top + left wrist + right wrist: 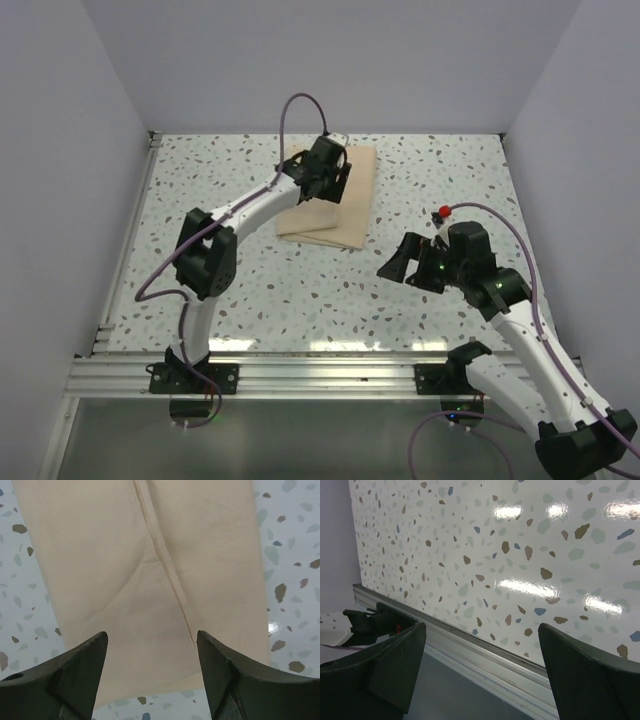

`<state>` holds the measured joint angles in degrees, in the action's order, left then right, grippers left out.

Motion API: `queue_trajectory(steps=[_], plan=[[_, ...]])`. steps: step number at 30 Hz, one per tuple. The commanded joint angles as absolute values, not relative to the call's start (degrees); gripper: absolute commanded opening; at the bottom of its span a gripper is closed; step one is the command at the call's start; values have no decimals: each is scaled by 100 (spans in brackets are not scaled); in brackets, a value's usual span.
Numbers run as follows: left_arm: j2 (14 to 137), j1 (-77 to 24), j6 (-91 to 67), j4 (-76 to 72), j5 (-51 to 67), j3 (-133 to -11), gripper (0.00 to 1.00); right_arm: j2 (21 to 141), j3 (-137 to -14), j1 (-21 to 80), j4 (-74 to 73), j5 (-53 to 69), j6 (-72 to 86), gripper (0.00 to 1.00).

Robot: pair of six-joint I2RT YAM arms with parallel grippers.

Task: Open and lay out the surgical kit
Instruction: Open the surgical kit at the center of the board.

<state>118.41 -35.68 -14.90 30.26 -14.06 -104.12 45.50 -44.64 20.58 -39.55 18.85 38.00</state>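
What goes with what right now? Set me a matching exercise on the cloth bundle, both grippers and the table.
Things:
1. cloth bundle
2. left gripper
3. right gripper
4. table

States:
a. open, over bare tabletop
b. speckled surface
c. folded, lying flat
d. open, right above the cloth

Pairs: 1-c, 2-d, 3-a, 4-b
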Motion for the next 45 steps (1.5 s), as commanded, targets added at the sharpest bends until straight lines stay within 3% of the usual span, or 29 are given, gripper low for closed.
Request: queue_trajectory(steps=[1, 9, 19, 33, 37, 40, 41, 45], plan=[[12128, -3778, -1169, 3648, -2566, -10723, 75, 4483, -4728, 2048, -4491, 1538, 3560, 98], [12840, -4201, -1098, 3761, -2707, -10977, 74, 4579, -4755, 2057, -4605, 1485, 3542, 98], [12744, -4544, -1125, 3796, -2592, -11118, 74, 4790, -4746, 2057, -4623, 1397, 3533, 98], [13122, -4526, -985, 4175, -3428, -11048, 56, 5062, -4667, 2057, -4377, 1389, 3647, 98], [13175, -4491, -905, 4166, -3314, -11171, 43, 5106, -4641, 2048, -4333, 1389, 3683, 97], [13149, -4421, -879, 4166, -3077, -11267, 20, 5142, -4623, 2048, -4307, 1371, 3718, 98], [13122, -4386, -905, 4192, -2893, -11320, 2, 5142, -4614, 2048, -4263, 1371, 3726, 98], [12641, -3974, -1107, 4324, -2593, -11671, 0, 5369, -4780, 2057, -4140, 1371, 3701, 98]])
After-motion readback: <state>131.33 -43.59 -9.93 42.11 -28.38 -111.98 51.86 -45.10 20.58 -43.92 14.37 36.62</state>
